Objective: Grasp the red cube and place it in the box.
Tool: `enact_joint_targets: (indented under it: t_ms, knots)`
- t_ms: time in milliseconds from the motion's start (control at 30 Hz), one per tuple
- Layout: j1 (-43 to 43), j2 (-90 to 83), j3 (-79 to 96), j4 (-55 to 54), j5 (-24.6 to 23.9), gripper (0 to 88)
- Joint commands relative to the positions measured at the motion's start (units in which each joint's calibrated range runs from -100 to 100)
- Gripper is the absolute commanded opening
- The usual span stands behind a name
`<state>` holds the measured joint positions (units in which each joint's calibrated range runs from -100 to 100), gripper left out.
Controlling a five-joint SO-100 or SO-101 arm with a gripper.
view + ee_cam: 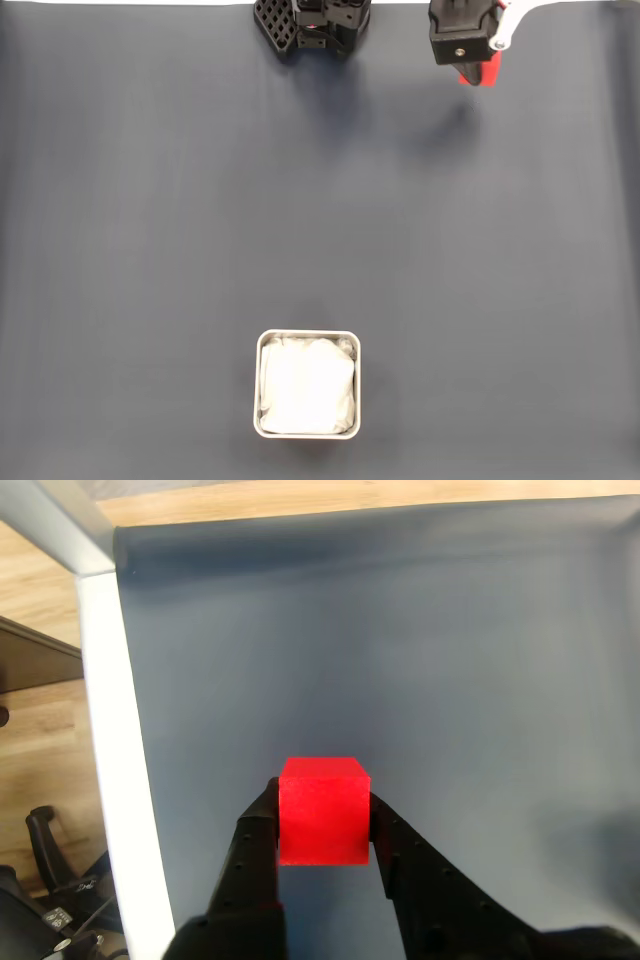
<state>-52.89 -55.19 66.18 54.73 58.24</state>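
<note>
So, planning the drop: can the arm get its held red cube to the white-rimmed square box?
Probably yes: the dark mat between gripper and white-rimmed square box lies bare.

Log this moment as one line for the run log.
phase: carry | gripper: shut on red cube, lifted off mat | box: no cube inside, near bottom edge in fixed view | next: move to box
</note>
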Motion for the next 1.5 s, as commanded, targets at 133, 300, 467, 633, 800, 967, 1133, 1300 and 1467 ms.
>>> enact_joint_targets:
  t_ms: [133, 300, 467, 633, 800, 967, 1133, 1300, 1467]
  knots:
    - [5.02, 2.07, -7.24, 1.09, 0.15, 5.2]
    - [7.65, 4.93, -11.80, 1.58, -0.49, 5.2]
    - [10.21, 8.92, -17.83, 2.07, -1.42, 5.2]
    - [14.11, 12.47, -23.39, 2.56, -1.27, 5.2]
    - [17.45, 14.81, -27.32, 2.73, -1.22, 5.1]
    - [19.73, 16.28, -30.33, 3.55, -1.76, 4.9]
    - [22.28, 18.10, -34.07, 3.79, -2.44, 4.7]
    - [24.84, 20.61, -38.45, 4.20, -3.22, 4.6]
    - [27.61, 23.30, -42.55, 4.36, -3.76, 4.5]
